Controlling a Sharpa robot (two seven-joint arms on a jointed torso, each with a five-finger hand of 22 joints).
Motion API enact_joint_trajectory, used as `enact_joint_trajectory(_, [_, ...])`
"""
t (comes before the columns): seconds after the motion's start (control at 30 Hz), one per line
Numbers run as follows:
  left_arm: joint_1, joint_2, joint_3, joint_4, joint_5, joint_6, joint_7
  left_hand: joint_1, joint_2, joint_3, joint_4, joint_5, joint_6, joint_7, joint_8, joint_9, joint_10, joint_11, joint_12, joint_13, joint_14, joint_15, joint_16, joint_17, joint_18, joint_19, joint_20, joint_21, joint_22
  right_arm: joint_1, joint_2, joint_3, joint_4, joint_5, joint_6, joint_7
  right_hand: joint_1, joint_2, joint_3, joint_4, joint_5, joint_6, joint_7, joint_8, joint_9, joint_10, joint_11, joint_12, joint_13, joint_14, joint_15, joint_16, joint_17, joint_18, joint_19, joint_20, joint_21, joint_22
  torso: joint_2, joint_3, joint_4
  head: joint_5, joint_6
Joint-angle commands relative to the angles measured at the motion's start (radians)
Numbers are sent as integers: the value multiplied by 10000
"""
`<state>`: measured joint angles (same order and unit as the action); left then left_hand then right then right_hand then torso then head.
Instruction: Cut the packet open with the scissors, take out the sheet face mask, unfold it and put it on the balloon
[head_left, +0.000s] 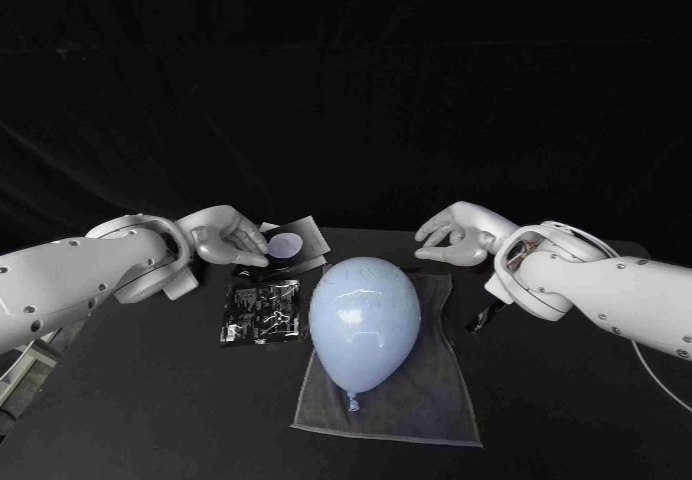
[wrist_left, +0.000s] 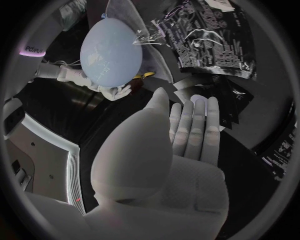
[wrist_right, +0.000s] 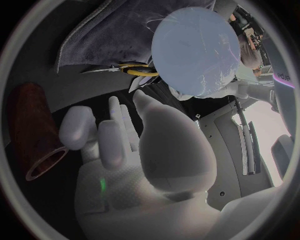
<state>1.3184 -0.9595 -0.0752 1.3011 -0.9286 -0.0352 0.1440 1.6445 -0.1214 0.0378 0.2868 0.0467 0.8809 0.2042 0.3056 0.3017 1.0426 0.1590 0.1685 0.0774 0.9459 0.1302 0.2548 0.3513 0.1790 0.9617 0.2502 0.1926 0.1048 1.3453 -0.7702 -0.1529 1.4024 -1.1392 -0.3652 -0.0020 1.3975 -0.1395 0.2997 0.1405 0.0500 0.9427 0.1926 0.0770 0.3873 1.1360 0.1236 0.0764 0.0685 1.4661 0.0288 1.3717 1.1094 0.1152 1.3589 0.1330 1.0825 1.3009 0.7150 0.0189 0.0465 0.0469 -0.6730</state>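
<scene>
Here, glossy black foil packet (head_left: 263, 310): flat on the surface, just beside the pale blue balloon (head_left: 368, 318); seemingly uncut
Balloon: on grey cloth (head_left: 411, 405); could roll if brushed
Yellow-handled scissors (wrist_right: 136, 69): beside cloth; untouched
Left hand (head_left: 228, 240), right hand (head_left: 459, 238): fingers apart; holding nothing
Risk: slick packet slipping mid-cut

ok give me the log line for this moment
left hand: open, at small packet | right hand: open, empty | scissors: untouched by cloth | balloon: bare, on cloth
</scene>
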Motion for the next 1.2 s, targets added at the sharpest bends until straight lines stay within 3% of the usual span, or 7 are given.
enact_joint_trajectory(0.03, [12,-85,23,244,2777,-436,1109,51,29,75,15,18,152,-24,72,-19,151,-34,57,-4,72,-36,54,32,62,79,-34,58,4,-3,194,0,-144,-1274,307,-555,144,-59,84,-166,-10,11,46,8,-4,-171,2,-37,-24,134,71,21,-70,-130,-62,1,-90,-30,5,0,-4,-146,69])
enact_joint_trajectory(0.23, [28,-254,83,638,4366,-412,1678,98,63,146,14,19,308,-93,101,-40,338,-103,64,-31,172,-98,151,91,56,145,-77,86,-7,-6,646,-29,-458,-2303,534,-501,361,-189,333,-477,-17,-109,-55,-56,-38,-536,-6,-95,-51,24,75,-105,-369,-2,-421,12,-673,-303,22,11,0,-357,178])
enact_joint_trajectory(0.37, [33,-292,121,744,5433,-598,2101,153,71,231,24,19,411,-105,85,-83,489,-125,28,-68,-14,-76,142,119,-7,-180,19,-104,-113,-23,979,-64,-684,-3092,681,-294,399,-355,421,-709,-17,-295,-157,-106,-69,-958,-60,-118,-55,-143,55,-362,-852,114,-766,-28,-1241,-579,34,26,-6,-474,254])
enact_joint_trajectory(0.47, [35,-291,137,762,6035,-707,2343,226,68,318,14,19,425,-95,32,-135,518,-109,-52,-100,-169,-46,144,145,-18,-430,120,-247,-193,-37,1161,-84,-782,-3631,789,-166,357,-467,436,-928,-24,-581,-322,-118,-106,-1509,-201,-110,-48,-366,-229,-717,-1430,271,-1225,-261,-2045,-980,72,49,-11,-565,308])
enact_joint_trajectory(0.6, [36,-267,146,753,6421,-786,2515,263,73,373,17,18,428,-79,4,-161,517,-94,-101,-110,-252,-26,143,157,-11,-521,166,-296,-223,-62,1329,-109,-884,-4189,986,-57,351,-511,435,-1215,-18,-992,-479,-126,-153,-2049,-361,-91,-40,-533,-393,-999,-1836,382,-1642,-432,-2826,-1366,112,80,-8,-663,371])
enact_joint_trajectory(0.9, [36,-149,153,715,6700,-823,2633,241,50,389,25,17,412,-37,-30,-188,500,-65,-147,-116,-323,-4,143,168,-1,-575,202,-325,-242,-155,1599,-154,-1137,-4918,1354,-43,287,-456,411,-1688,-15,-1560,-703,-118,-195,-2831,-586,-44,-29,-788,-518,-1313,-2285,582,-2319,-536,-4197,-2031,123,79,-22,-738,392])
enact_joint_trajectory(1.2, [37,-101,154,735,6758,-847,2631,223,42,394,28,17,403,-14,-47,-201,491,-49,-168,-116,-348,8,147,174,6,-590,215,-333,-249,-314,1862,-166,-1464,-5087,1502,-30,205,-392,310,-1878,-17,-1894,-708,-115,-233,-3205,-576,38,-10,-861,-506,-1359,-2370,621,-2464,-539,-4610,-2234,128,70,2,-742,396])
